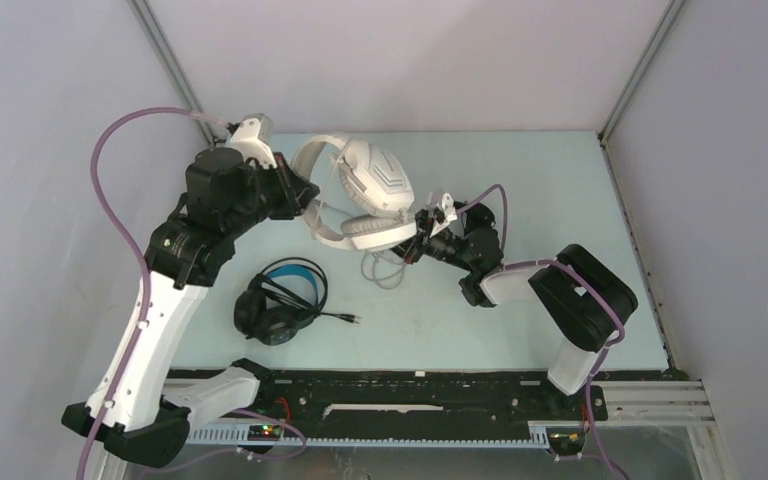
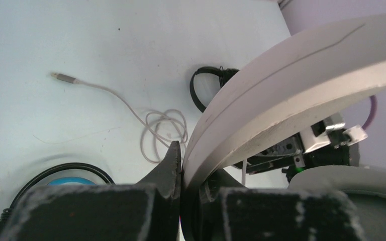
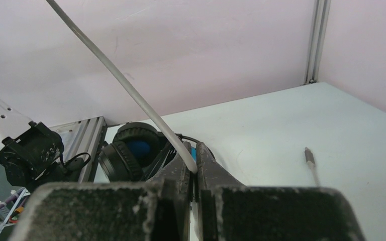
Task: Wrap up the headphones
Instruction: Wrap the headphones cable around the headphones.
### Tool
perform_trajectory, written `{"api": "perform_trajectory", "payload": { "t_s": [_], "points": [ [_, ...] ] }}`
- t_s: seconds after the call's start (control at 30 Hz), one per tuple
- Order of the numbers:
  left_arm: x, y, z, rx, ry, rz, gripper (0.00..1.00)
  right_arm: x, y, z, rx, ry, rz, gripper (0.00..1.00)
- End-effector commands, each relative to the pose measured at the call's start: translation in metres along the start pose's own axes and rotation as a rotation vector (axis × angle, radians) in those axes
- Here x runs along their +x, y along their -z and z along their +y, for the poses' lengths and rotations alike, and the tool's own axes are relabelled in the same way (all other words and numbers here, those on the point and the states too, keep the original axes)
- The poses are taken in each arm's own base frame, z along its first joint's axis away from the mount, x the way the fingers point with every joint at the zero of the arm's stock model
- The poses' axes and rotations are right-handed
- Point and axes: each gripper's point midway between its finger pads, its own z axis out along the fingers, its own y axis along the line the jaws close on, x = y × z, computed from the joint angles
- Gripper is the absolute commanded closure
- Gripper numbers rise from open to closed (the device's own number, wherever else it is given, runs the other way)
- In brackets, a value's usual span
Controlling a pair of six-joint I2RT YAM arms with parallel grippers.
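The bulky white headphones [image 1: 372,188] are held up over the back of the table. My left gripper [image 1: 305,196] is shut on their white headband [image 2: 291,75], which runs between its jaws [image 2: 185,161]. My right gripper [image 1: 418,244] is shut on their grey cable [image 3: 130,93], pinched at the fingertips [image 3: 195,161]. The slack cable lies in loose loops [image 2: 163,131] on the table and ends in a plug [image 2: 60,77]. The black headphones with the blue headband [image 1: 280,300] lie at the front left, apart from both grippers.
The thin black hoop [image 2: 197,89] beyond the white headband is a cable loop on my right arm. Grey walls close the table in at the back and both sides. A black rail [image 1: 410,395] runs along the near edge.
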Motion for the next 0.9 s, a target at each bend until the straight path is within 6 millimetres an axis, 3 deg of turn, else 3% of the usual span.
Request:
{"api": "perform_trajectory", "payload": {
  "t_s": [0.0,0.2,0.4,0.67,0.87],
  "points": [
    [-0.071,0.044,-0.023,0.071,0.148,-0.310,1.00,0.017,0.010,-0.017,0.070,-0.043,0.031,1.00],
    [-0.090,0.053,-0.022,0.083,0.255,-0.427,1.00,0.022,0.006,-0.008,0.043,-0.037,0.027,1.00],
    [-0.088,0.049,-0.027,0.108,0.192,-0.390,1.00,0.019,0.007,-0.007,0.034,-0.052,0.021,1.00],
    [-0.087,0.062,0.012,-0.103,0.149,-0.411,1.00,0.013,0.015,-0.017,0.082,-0.047,0.007,1.00],
    [-0.086,0.057,0.000,-0.029,0.187,-0.408,1.00,0.017,0.014,-0.014,0.076,-0.051,0.014,1.00]
  ]
}}
